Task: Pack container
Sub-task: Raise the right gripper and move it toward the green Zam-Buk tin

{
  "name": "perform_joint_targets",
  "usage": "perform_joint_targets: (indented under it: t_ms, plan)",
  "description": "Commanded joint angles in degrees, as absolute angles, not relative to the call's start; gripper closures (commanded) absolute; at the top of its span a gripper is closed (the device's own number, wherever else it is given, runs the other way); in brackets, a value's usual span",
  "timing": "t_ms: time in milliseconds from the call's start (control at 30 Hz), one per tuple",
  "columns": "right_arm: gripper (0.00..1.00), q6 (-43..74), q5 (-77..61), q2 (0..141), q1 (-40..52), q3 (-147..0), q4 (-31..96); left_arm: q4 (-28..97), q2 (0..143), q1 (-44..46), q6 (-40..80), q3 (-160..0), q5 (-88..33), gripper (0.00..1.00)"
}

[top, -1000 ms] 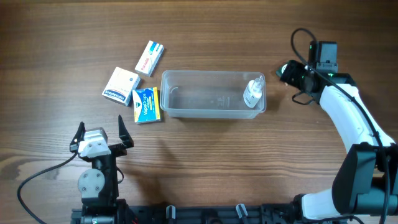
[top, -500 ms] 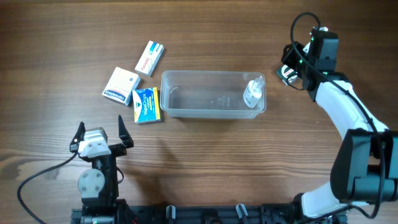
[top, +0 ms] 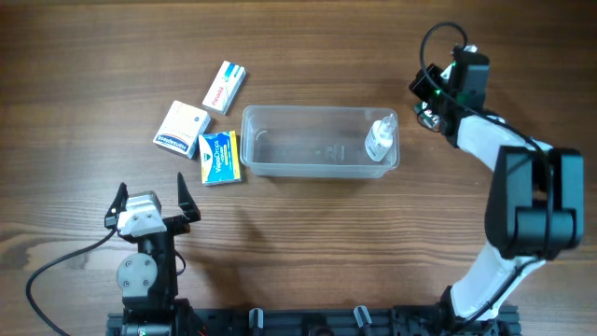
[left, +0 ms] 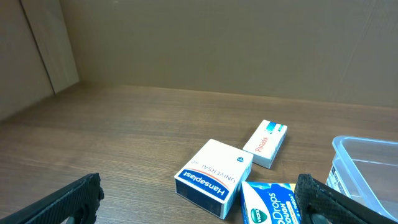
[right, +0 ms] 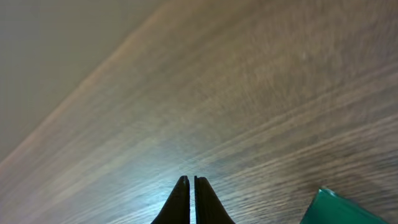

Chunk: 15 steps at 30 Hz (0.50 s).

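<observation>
The clear container (top: pixel 300 142) lies mid-table, and its near corner shows at the right edge of the left wrist view (left: pixel 368 163). A small white bottle (top: pixel 380 138) stands inside at its right end. Just past that end my right gripper (top: pixel 424 110) is over bare wood. Its fingers (right: pixel 191 182) are shut together with nothing between them. My left gripper (top: pixel 149 194) stays open at the front left. Its black fingertips frame the left wrist view (left: pixel 198 183) short of the boxes.
Three small boxes lie left of the container: a white and red one (top: pixel 225 87) (left: pixel 265 143), a white Hansaplast one (top: pixel 181 130) (left: pixel 214 176) and a blue drops box (top: pixel 218 157) (left: pixel 267 205). A green edge (right: pixel 339 208) shows at the lower right of the right wrist view.
My right gripper has shut empty and its arm has swung back and turned beside the container's right end. The left arm, the boxes and the bottle have not moved.
</observation>
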<state>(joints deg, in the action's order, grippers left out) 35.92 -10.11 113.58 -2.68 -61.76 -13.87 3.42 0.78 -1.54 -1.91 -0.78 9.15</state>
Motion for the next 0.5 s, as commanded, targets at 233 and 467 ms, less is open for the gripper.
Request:
perform_joint_targets:
  t_ms: [233, 467]
  plan:
    - [0.96, 40.60, -12.60, 118.15, -2.44, -61.49, -14.76, 3.22, 0.16, -1.23, -2.79, -0.36, 9.45, 0.00]
    - [0.96, 40.47, -13.34, 118.06, -2.44, -62.02, -9.19, 3.22, 0.16, -1.23, -2.79, -0.36, 9.45, 0.00]
